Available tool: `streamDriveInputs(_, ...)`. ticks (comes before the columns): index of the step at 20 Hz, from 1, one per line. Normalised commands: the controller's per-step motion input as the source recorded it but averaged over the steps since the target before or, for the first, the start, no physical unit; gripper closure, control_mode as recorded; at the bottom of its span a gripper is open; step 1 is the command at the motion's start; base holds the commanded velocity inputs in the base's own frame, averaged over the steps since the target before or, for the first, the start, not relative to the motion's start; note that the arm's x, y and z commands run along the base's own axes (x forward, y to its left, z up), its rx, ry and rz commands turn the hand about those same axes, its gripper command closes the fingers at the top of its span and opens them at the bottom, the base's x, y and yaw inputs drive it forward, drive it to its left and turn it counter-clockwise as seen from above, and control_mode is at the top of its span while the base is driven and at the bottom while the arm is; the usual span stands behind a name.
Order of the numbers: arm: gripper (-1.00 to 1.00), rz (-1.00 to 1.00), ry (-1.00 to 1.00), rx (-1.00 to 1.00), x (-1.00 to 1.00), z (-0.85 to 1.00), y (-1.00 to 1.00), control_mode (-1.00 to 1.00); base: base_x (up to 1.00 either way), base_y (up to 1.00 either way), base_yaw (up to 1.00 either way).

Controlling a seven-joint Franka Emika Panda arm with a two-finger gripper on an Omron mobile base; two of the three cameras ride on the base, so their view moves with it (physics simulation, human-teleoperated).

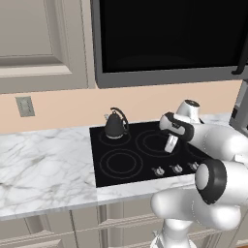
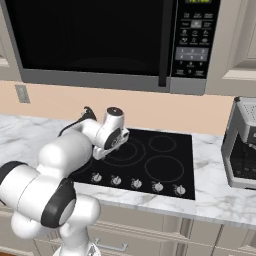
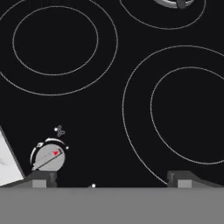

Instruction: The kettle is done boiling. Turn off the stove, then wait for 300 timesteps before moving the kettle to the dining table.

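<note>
peach wall point(image 1: 63, 109), marble counter point(image 1: 43, 164), beige cabinets point(image 1: 38, 43)

kettle point(image 1: 115, 125) sits upright on stove point(image 1: 145, 152) back-left burner. gripper point(image 1: 171, 144) hangs over the cooktop centre, behind the front knobs point(image 1: 175, 169), apart from kettle. finger gap unclear from here.

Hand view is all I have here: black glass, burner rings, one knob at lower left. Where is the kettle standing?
Observer: The kettle stands on the stove's rear left burner.
Operator: Is the gripper near it?
Observer: No, the gripper hangs above the middle of the stove, apart from the kettle.
Operator: How many knobs are there?
Observer: Five knobs line the front edge in the right base view.
</note>
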Motion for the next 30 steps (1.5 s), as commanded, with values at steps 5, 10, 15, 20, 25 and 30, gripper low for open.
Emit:
streamDriveInputs(5,-1.00,0.10,-0.05,0.00,0.07,0.02,0.20,-1.00,0.00,0.00,0.00)
streamDriveInputs(10,-1.00,0.07,-0.05,0.05,0.08,0.09,0.10,-1.00,0.00,0.00,0.00)
streamDriveInputs(15,-1.00,0.08,-0.04,0.11,0.00,0.04,0.09,-1.00,0.00,0.00,0.00)
streamDriveInputs(20,-1.00,0.08,-0.06,0.11,0.00,0.00,0.17,-1.00,0.00,0.00,0.00)
streamDriveInputs(25,-1.00,0.05,-0.05,0.11,0.05,0.01,0.17,-1.00,0.00,0.00,0.00)
streamDriveInputs(30,-1.00,0.01,-0.01,0.12,0.24,0.06,0.16,-1.00,0.00,0.00,0.00)
